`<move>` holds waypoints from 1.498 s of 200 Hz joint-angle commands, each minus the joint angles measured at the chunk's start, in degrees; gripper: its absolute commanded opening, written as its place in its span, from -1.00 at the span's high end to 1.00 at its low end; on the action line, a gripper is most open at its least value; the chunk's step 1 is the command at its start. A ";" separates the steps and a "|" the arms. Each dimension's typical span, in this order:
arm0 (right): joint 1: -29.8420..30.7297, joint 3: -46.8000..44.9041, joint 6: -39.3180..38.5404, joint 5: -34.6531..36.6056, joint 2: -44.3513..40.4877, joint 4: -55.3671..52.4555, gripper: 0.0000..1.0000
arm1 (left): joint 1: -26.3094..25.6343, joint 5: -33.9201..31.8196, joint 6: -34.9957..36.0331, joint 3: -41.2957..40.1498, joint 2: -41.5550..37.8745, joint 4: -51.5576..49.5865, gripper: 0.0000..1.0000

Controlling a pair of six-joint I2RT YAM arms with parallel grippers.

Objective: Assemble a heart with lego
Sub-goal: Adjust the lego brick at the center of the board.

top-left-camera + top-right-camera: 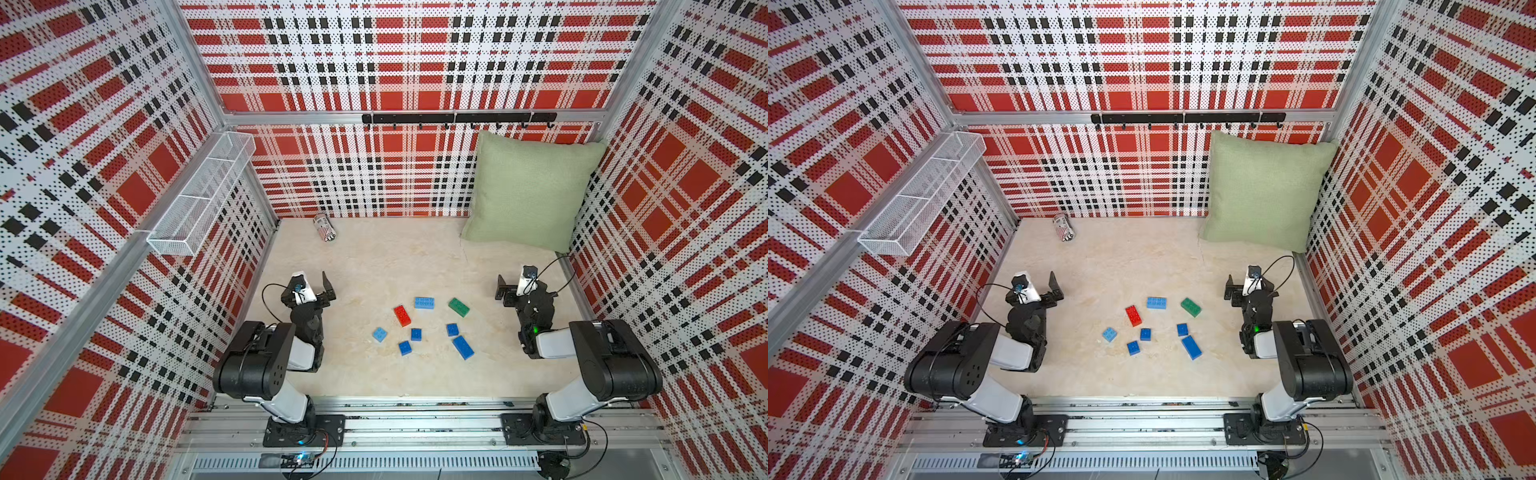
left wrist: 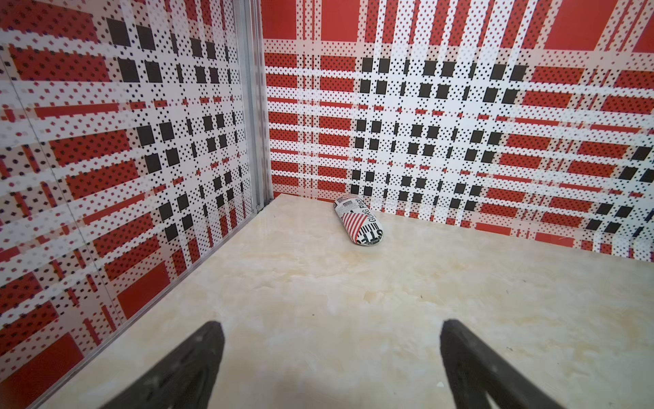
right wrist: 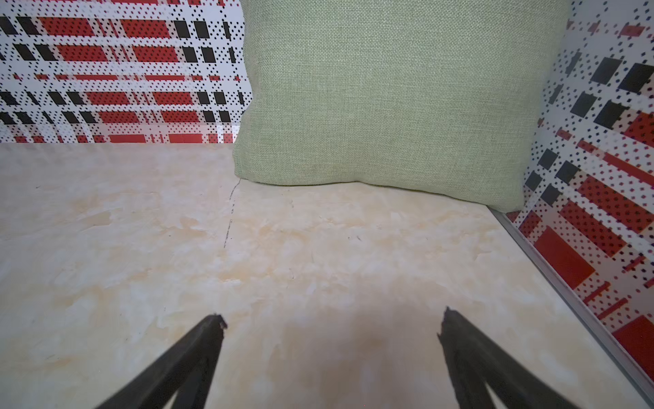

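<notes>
Several loose lego bricks lie apart from one another mid-table in both top views: a red long one (image 1: 402,315), a light blue long one (image 1: 424,303), a green one (image 1: 459,307), a darker blue long one (image 1: 463,347) and small blue squares (image 1: 416,334). No heart is in view. My left gripper (image 1: 309,283) hovers left of the bricks, open and empty, over bare table in the left wrist view (image 2: 329,324). My right gripper (image 1: 519,283) sits right of the bricks, also open and empty (image 3: 332,315). Neither wrist view shows any brick.
A striped can (image 1: 324,227) lies on its side by the back wall, ahead of the left gripper (image 2: 358,221). A green pillow (image 1: 528,187) leans in the back right corner. A wire basket (image 1: 203,191) hangs on the left wall, and a hook rail (image 1: 457,118) runs along the back wall.
</notes>
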 commanded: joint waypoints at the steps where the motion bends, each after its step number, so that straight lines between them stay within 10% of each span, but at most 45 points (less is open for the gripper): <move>1: -0.41 -0.61 -0.17 -0.22 -1.07 0.03 -0.99 | 0.46 0.73 0.38 -0.47 -0.98 -0.21 -0.98; 140: -0.39 -0.79 -0.18 -0.07 -1.25 0.33 -0.99 | 0.24 0.99 0.33 -1.43 -1.63 0.92 -0.98; 206: -0.38 2.81 2.83 2.38 -13.42 -16.65 -0.99 | -0.62 -1.16 0.96 -6.56 -18.09 -1.85 -0.98; 259: -0.52 13.92 32.60 11.07 -22.18 -51.62 -0.99 | 2.25 -6.68 -29.04 -4.42 -37.34 -19.99 -0.98; 299: -0.16 14.59 30.93 -2.27 -23.39 -54.36 -0.99 | 2.37 3.40 -35.87 -1.59 -40.64 -31.47 -0.99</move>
